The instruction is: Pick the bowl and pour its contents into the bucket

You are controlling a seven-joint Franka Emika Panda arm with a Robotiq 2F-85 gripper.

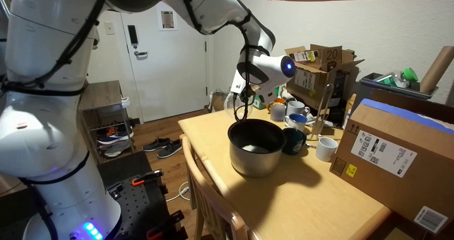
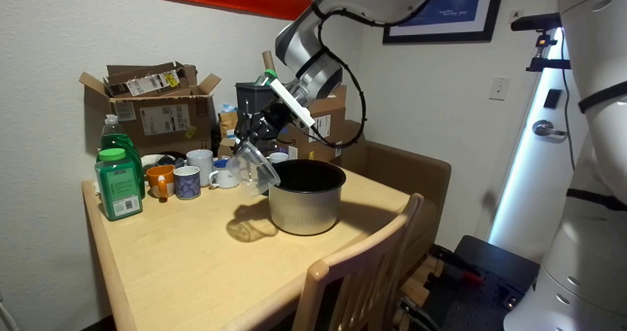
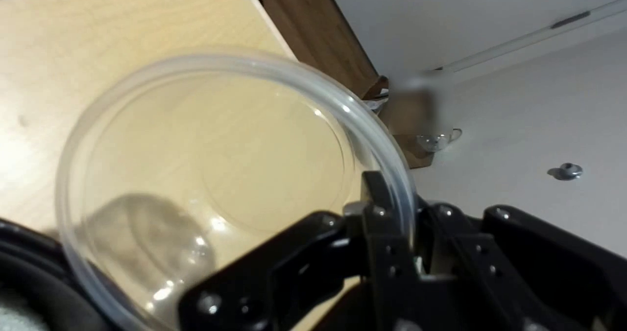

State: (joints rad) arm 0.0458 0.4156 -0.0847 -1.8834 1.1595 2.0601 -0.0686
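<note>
Your jaws are pinching the rim of the clear bowl (image 3: pixel 235 174), which you have tilted above the worktop (image 2: pixel 196 252), its mouth turned toward the bucket (image 2: pixel 304 211). In an exterior view the bowl's lower edge overlaps the bucket's rim; you cannot tell whether they touch. The bucket stands upright on the worktop, silver outside and dark within, and some white stuff (image 1: pixel 255 148) lies at its bottom.

Just beside it you have a dark green mug (image 1: pixel 293 140) with a pale mark too small to make out, and near that a plain white mug (image 1: pixel 326 148). The blue-lined mug (image 2: pixel 225 177) has lettering that begins with "G"; you can't read the rest. Well apart, your green bottle (image 2: pixel 119 184) has a white panel with a square code.

Past the mugs, a cardboard box (image 1: pixel 369 186) gives you a white label (image 1: pixel 383 153) with square codes and barcodes, a yellow sticker (image 1: pixel 351 170) and printed up arrows. Farther back, a stacked carton (image 1: pixel 328 56) reads "20".

On the far wall, the framed print (image 2: pixel 441 5) has white writing too small for you to read; a little plate (image 2: pixel 516 16) shows "A".
</note>
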